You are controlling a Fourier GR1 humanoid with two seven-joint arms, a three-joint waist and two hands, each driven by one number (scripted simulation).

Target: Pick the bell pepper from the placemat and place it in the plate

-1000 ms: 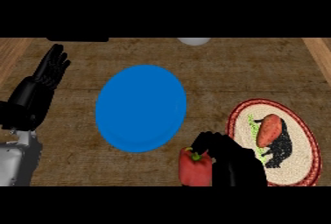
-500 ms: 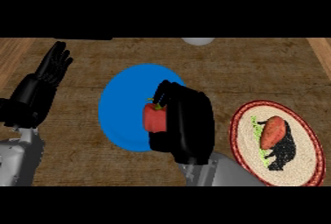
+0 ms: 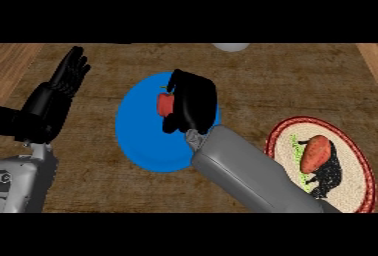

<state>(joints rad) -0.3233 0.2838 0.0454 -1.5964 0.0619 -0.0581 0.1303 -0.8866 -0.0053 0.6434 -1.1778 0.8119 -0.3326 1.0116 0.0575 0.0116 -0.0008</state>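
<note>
The right hand (image 3: 193, 100) curls around a red pepper (image 3: 165, 102), holding it over the blue plate (image 3: 144, 145). The left hand (image 3: 55, 97) rests open, fingers up, at left.

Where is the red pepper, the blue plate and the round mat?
bell pepper (image 3: 165, 102): head view, on its red side beside the right hand.
plate (image 3: 140, 135): head view, on its bare blue left part.
placemat (image 3: 353, 175): head view, on its pale right part.

no readable text, no labels, no brands, no numbers, no signs
</note>
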